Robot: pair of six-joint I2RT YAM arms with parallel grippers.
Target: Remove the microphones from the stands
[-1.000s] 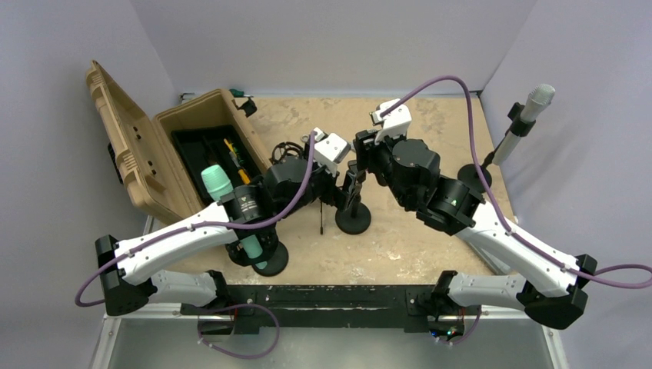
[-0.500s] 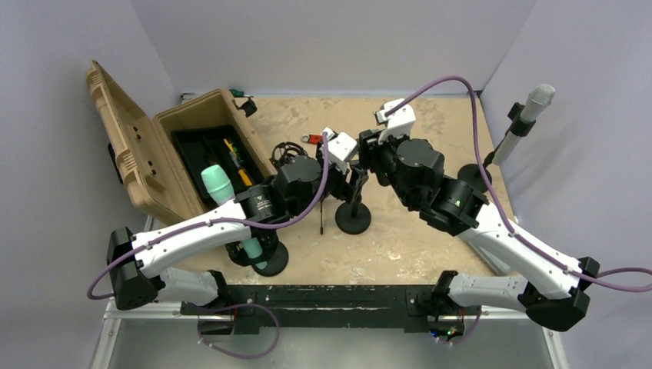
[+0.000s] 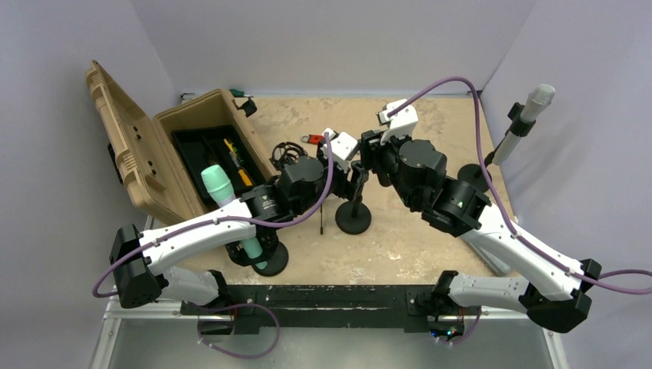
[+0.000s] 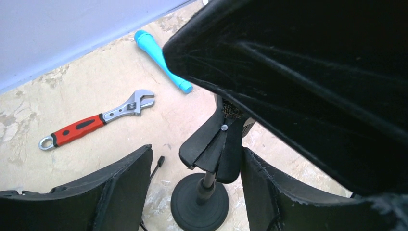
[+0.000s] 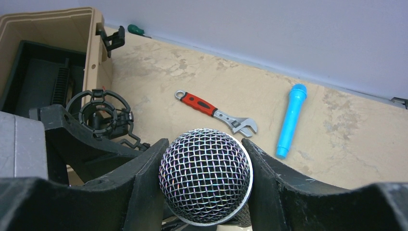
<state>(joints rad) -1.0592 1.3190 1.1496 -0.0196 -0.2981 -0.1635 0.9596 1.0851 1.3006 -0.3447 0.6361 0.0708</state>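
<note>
The microphone (image 5: 205, 175), with a silver mesh head, sits in the black clip (image 4: 211, 147) of the middle stand, whose round base (image 3: 354, 219) rests on the table. My right gripper (image 5: 205, 183) is shut on the mesh head, one finger pressed against each side. My left gripper (image 4: 195, 154) straddles the clip from the other side and stands open. Its right finger (image 4: 269, 187) touches the clip, and its left finger (image 4: 125, 187) is well apart from it. In the top view both grippers meet over the stand and hide the microphone.
A blue microphone (image 5: 291, 118) and a red-handled wrench (image 5: 211, 109) lie on the table behind the stand. A black shock mount (image 5: 98, 113) sits beside the open tan case (image 3: 177, 154). A green microphone (image 3: 219, 188) stands near left, a grey one (image 3: 530, 108) far right.
My left arm has swung right to the middle stand, and its jaws have narrowed around the clip. The right gripper has kept its hold on the microphone head.
</note>
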